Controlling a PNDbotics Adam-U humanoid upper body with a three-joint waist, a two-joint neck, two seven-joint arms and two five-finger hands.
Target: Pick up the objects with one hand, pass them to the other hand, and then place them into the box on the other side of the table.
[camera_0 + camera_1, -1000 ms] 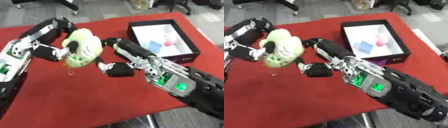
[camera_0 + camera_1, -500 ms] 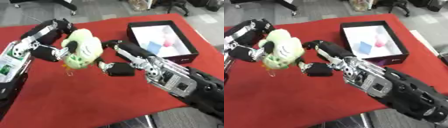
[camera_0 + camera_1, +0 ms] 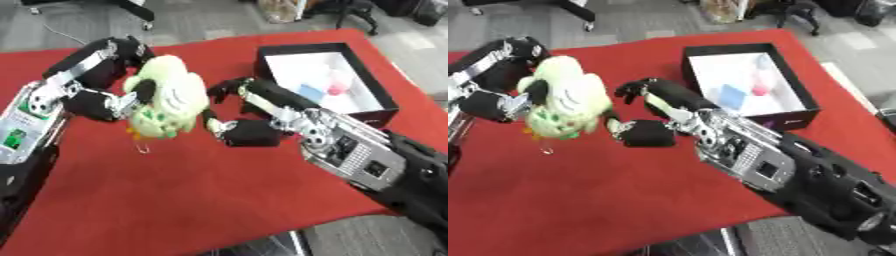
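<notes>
Left hand (image 3: 103, 102) fingers curl round a soft, pale-green plush toy (image 3: 168, 102) — right hand (image 3: 241, 127), fingers spread wide, touches its side.

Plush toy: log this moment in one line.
plush toy: held by left hand | right hand: open beside it | box: not reached
</notes>
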